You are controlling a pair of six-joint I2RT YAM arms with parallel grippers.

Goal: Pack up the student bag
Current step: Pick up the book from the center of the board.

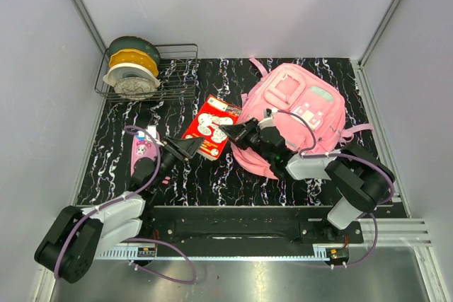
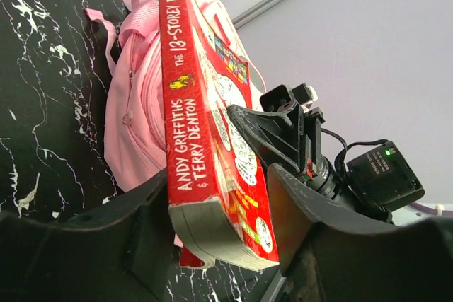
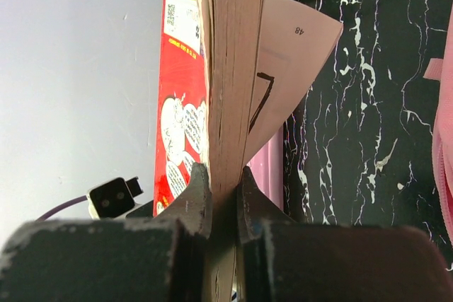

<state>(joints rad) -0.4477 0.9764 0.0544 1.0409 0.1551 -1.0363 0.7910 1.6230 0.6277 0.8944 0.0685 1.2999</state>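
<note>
The pink student bag (image 1: 301, 104) lies at the right of the black marbled table, and its side shows in the left wrist view (image 2: 138, 104). A red paperback book (image 1: 212, 126) is lifted off the table to the bag's left. My right gripper (image 1: 232, 134) is shut on the book's page edge (image 3: 228, 68), pinching several pages (image 3: 221, 185). My left gripper (image 1: 190, 148) stands open around the book's spine corner (image 2: 190, 104). One finger (image 2: 141, 210) is close to the spine. The other finger (image 2: 297, 206) is still a little apart from the cover (image 2: 216, 206).
A pink-and-blue pencil case (image 1: 144, 149) lies under the left arm. A wire basket (image 1: 178, 70) at the back left holds bowls and plates (image 1: 132, 68). Grey walls enclose the table on three sides. The right gripper (image 2: 283, 122) shows behind the book in the left wrist view.
</note>
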